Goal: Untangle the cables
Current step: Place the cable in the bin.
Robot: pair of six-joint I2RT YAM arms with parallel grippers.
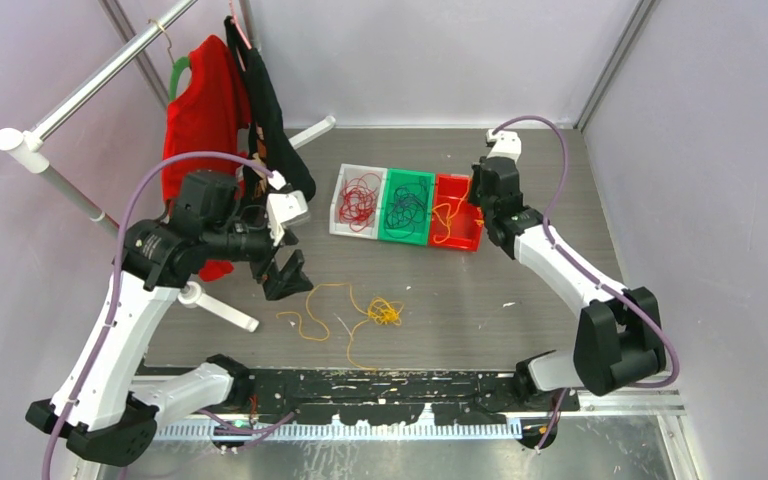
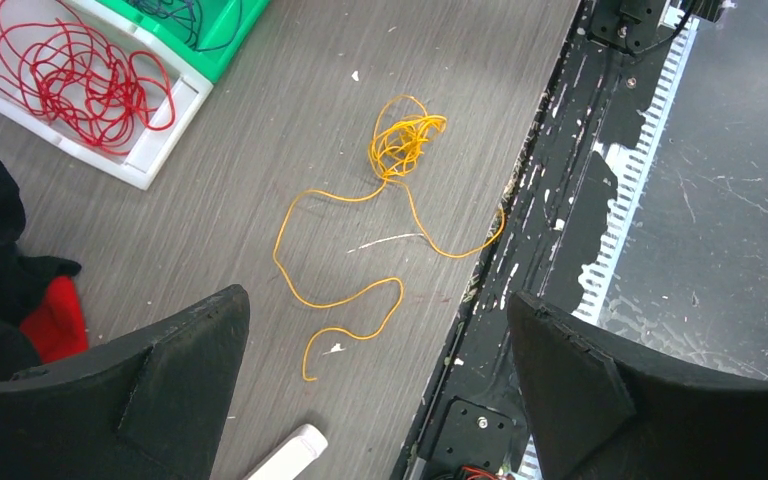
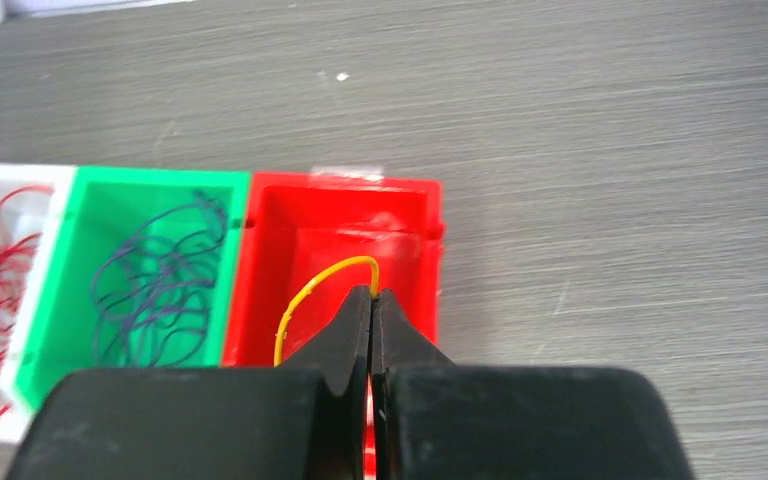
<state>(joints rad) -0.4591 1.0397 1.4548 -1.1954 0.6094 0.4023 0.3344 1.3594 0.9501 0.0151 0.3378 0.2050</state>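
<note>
While the table [image 1: 520,290] carries a white bin [image 1: 338,200], a green bin [image 1: 410,172] and a red bin [image 3: 340,190] in a row at its far side, the left gripper [image 1: 286,278] hangs spread wide, just left of the loose yellow cable [image 2: 340,300]. That cable runs roughly along the near edge to its knot [image 1: 384,312] on the right. The right gripper [image 3: 371,300] is pressed together on a yellow strand [image 3: 310,285] over the red bin, well apart from the knot, so I judge the left arm nearer.

Illumination is bright, even and diffuse; shadows are faint. Just beyond the right gripper [image 3: 371,300] tips, the red bin [image 3: 340,205] wall shows mild glare; the view there is blurred.
</note>
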